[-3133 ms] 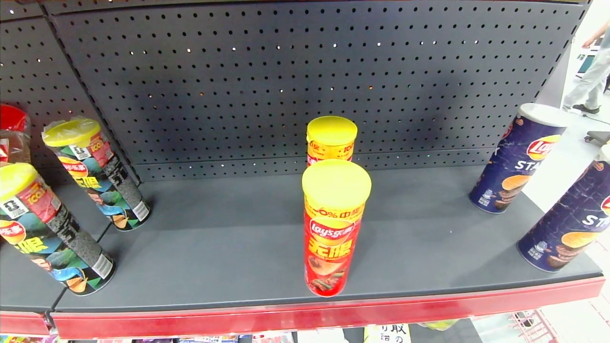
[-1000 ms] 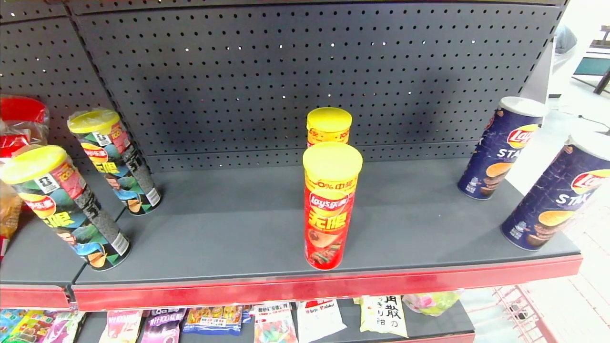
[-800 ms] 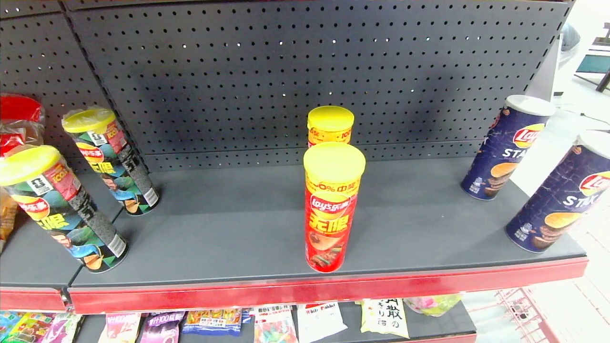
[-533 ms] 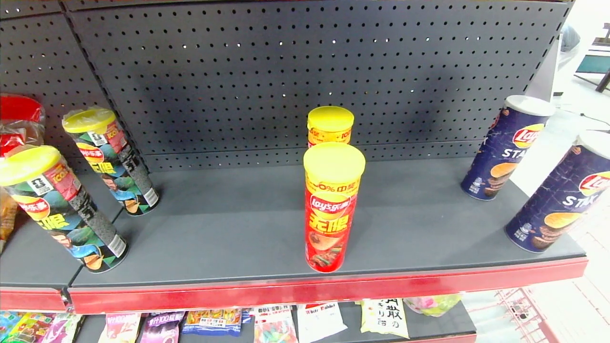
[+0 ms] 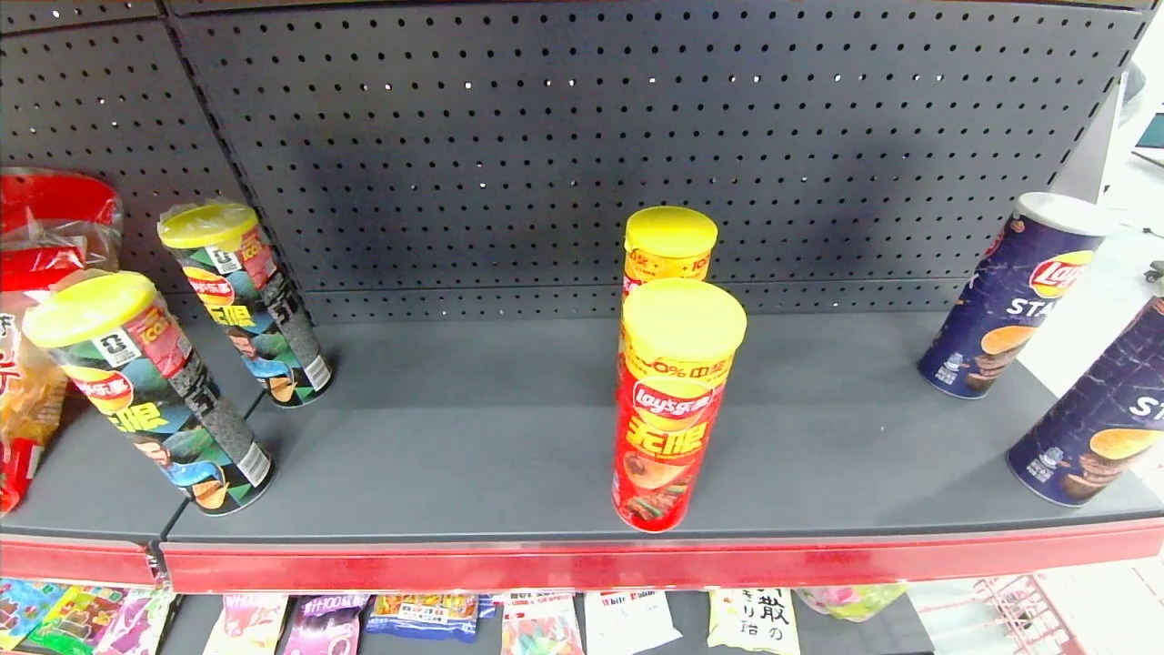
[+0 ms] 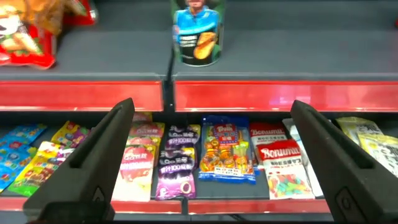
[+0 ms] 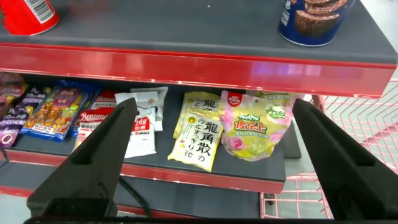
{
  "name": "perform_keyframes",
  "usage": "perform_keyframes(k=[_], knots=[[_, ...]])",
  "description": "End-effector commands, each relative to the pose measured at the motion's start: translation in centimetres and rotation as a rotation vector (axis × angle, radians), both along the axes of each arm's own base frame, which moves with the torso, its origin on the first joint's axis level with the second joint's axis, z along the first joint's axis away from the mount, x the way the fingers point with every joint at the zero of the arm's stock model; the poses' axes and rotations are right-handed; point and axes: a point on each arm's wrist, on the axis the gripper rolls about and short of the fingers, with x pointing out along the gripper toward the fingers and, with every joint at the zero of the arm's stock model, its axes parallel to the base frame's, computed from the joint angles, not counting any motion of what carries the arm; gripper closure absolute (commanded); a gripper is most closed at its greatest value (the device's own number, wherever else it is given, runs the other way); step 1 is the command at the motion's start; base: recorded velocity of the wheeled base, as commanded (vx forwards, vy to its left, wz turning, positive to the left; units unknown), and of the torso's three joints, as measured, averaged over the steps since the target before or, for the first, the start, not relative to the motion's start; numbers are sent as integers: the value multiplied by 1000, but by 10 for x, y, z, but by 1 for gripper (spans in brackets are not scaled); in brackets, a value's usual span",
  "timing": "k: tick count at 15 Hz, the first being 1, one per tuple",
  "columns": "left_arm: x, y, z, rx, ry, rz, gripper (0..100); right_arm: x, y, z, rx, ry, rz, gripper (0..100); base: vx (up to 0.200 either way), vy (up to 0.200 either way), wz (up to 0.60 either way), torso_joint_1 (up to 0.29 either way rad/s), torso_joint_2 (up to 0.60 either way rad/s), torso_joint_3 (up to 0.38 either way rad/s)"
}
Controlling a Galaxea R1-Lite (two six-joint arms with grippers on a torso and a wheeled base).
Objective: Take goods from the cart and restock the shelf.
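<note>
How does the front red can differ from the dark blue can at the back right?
The red can has a yellow lid; the dark blue can has a pale lid. The red can stands mid-shelf near the front edge; the dark blue can stands farther back, toward the right end. Both are tall tubes standing upright on the grey shelf.

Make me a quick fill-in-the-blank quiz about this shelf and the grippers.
The front red can has a ___ lid. The blue cans stand at the shelf's ___ end. The left gripper and right gripper are both ___, not shut.
Missing: yellow; right; open.
</note>
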Motion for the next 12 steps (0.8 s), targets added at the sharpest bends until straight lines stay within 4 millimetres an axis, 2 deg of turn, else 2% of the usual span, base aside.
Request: perform_keyframes(k=[1, 12], knots=[[0, 0, 0, 0, 1, 1, 0, 0, 0, 0, -1, -1, 2, 0, 0, 0, 0, 0, 0, 0], [0, 0, 0, 0, 1, 1, 0, 0, 0, 0, 0, 4, 35, 0, 0, 0, 0, 0, 0, 0]])
